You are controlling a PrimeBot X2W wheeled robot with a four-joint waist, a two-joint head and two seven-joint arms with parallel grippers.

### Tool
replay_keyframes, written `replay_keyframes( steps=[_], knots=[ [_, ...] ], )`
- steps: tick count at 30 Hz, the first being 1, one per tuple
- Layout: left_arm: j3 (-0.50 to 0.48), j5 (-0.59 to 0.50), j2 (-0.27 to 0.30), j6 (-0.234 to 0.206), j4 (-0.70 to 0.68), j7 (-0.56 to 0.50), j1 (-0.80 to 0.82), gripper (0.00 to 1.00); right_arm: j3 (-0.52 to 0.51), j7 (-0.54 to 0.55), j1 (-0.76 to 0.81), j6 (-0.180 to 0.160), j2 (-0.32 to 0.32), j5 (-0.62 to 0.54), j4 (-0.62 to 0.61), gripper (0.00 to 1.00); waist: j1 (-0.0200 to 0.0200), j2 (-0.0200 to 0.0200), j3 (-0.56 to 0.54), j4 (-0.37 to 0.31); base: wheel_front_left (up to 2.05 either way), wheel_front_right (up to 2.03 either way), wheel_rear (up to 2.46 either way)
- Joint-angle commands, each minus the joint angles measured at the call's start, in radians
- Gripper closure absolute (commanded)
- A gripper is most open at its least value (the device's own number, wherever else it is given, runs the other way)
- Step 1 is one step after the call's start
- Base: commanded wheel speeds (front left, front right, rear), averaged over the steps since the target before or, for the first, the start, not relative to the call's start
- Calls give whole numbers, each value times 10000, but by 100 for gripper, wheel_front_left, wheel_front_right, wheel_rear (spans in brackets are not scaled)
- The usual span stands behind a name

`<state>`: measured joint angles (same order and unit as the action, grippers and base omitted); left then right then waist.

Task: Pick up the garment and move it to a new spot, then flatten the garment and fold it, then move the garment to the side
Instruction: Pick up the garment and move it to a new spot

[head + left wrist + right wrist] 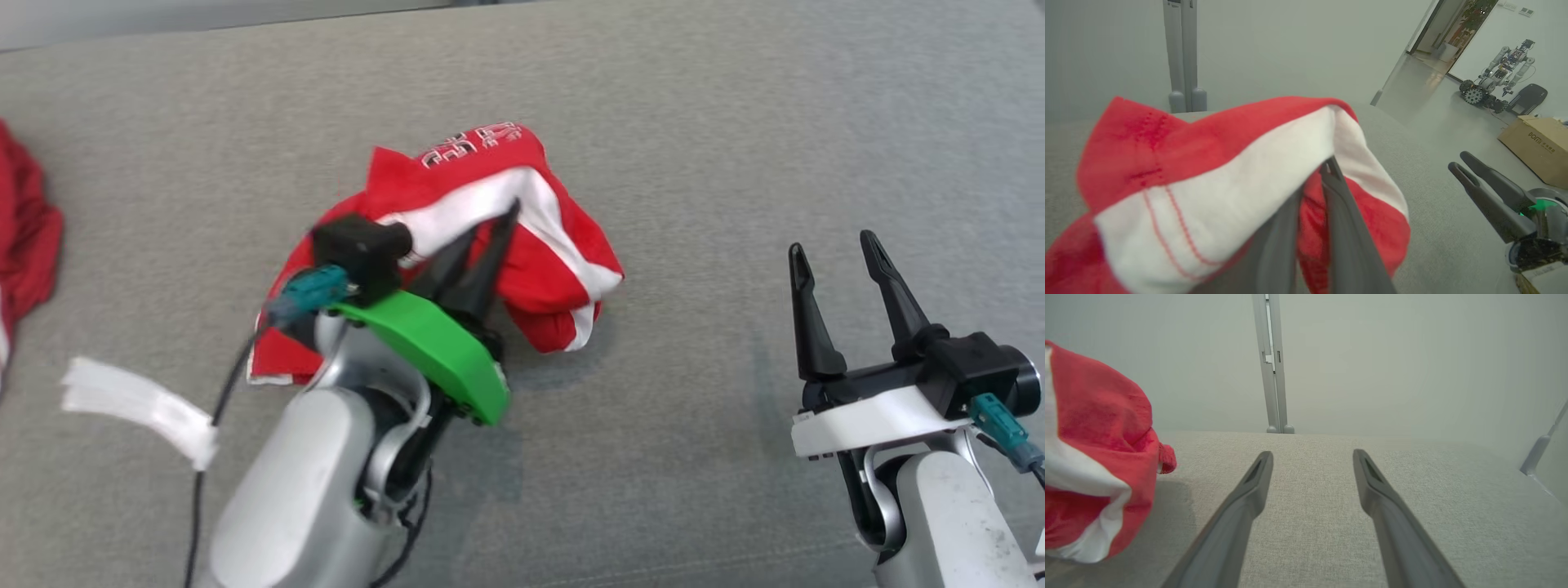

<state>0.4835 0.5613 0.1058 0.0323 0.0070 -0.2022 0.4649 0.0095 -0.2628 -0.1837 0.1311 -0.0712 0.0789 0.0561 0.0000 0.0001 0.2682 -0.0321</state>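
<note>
red and white fabric of the garment (522,245) sits bunched in a heap near the middle of the grey cloth-covered worktop (735,122). white-outlined letters show on its far upper fold, and a broad white band runs across the top.

left claw (510,214): fingers together, clamped on a fold of the garment at the white band. in the left wrist view the left claw (1319,179) pinches the cloth, and the garment (1208,175) drapes over both fingers. the near left edge of the garment lies on the worktop.

right claw (831,243): fingers apart, holding nothing, to the right of the garment and well apart from it. in the right wrist view the right claw (1312,454) points across bare worktop, with the garment (1098,457) at the left edge.

a darker red cloth (24,237) lies at the far left edge of the worktop. a white strip (139,404) hangs on the left arm's cable. beyond the worktop, the left wrist view shows a cardboard box (1535,151) on the floor.
</note>
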Motion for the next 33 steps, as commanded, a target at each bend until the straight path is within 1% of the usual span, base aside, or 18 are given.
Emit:
replay_keyframes(
  steps=[1,3,6,11,14,16,20,23,24,25,26,29,33],
  knots=[
    [120,-11,-96,95,103,99,183,100,-32,-30,0,-7,29,80,-32,0,0,-1,-21,-972,0,0,0],
    [525,46,-271,233,427,254,274,100,-139,-30,123,-7,56,90,-44,0,0,-1,-66,-1254,0,0,0],
    [1079,86,-417,310,808,400,374,100,-226,-30,263,-7,102,88,-40,0,0,-1,-139,-1607,0,0,0],
    [1622,14,-494,147,1748,621,514,100,-234,-30,409,-7,133,139,-46,0,0,-1,-236,-2012,0,0,0],
    [1727,162,-507,83,2692,825,522,100,-195,-30,445,-7,148,147,-7,0,0,-1,-298,-2139,0,0,0],
    [1760,49,-513,16,3525,1027,635,100,-163,-30,476,-7,163,143,17,0,0,-1,-339,-2183,0,0,0],
    [1586,-82,-499,-138,5270,1679,789,100,-55,-30,501,-7,174,119,79,0,0,-1,-430,-2218,0,0,0],
    [1539,-76,-512,-51,6242,2193,894,100,-47,-30,569,-7,180,120,104,0,0,-1,-531,-2100,0,0,0],
    [1540,-13,-512,9,6472,2327,917,74,-48,-30,594,-7,185,109,119,0,0,-1,-562,-2039,0,0,0],
    [1580,17,-516,53,6640,2459,951,19,-68,-30,611,-7,185,88,130,0,0,-1,-606,-1965,0,0,0],
    [1617,74,-522,103,6766,2573,977,0,-81,-30,637,-7,184,66,134,0,0,-1,-656,-1893,0,0,0],
    [1807,154,-543,140,6788,2950,955,0,-142,-30,779,-7,176,7,143,0,0,-1,-844,-1647,0,0,0],
    [1989,229,-537,-90,6132,3459,527,0,-358,-30,988,-7,3,-17,12,0,0,-1,-1110,-1202,0,0,0]
  ],
)
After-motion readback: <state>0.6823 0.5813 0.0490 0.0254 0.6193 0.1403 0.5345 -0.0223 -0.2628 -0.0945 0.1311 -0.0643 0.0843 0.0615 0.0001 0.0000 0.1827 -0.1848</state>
